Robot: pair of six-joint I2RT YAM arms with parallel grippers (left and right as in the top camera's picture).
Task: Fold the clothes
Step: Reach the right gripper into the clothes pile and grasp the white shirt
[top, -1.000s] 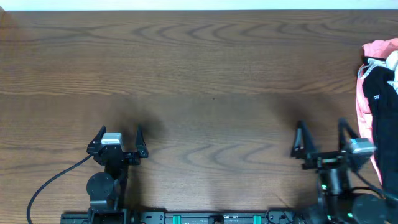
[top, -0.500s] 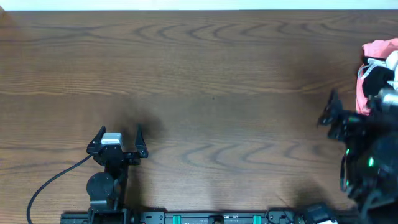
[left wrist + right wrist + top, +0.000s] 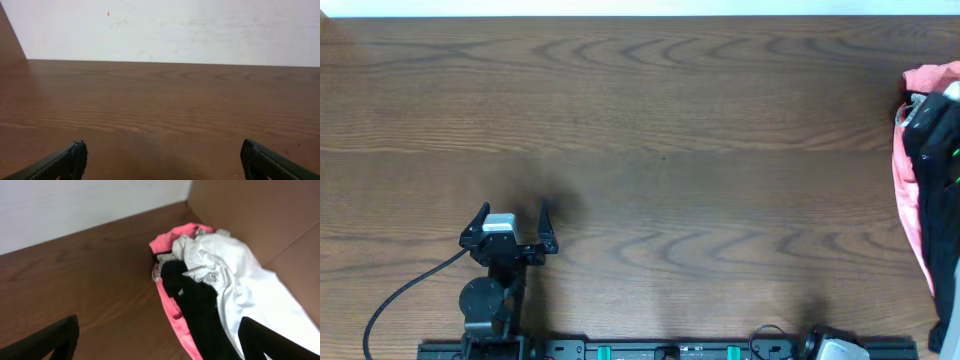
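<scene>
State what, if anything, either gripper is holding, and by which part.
Nothing is held: left gripper and right gripper are open, clear of the white T-shirt.

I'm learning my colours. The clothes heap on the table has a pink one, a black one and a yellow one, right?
Almost. The third one is white, not yellow: the right wrist view shows a pink garment, a black garment and a white T-shirt heaped together on the table.

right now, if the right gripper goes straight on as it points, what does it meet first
Likely the black garment lying beside the white shirt, though depth is unclear.
</scene>
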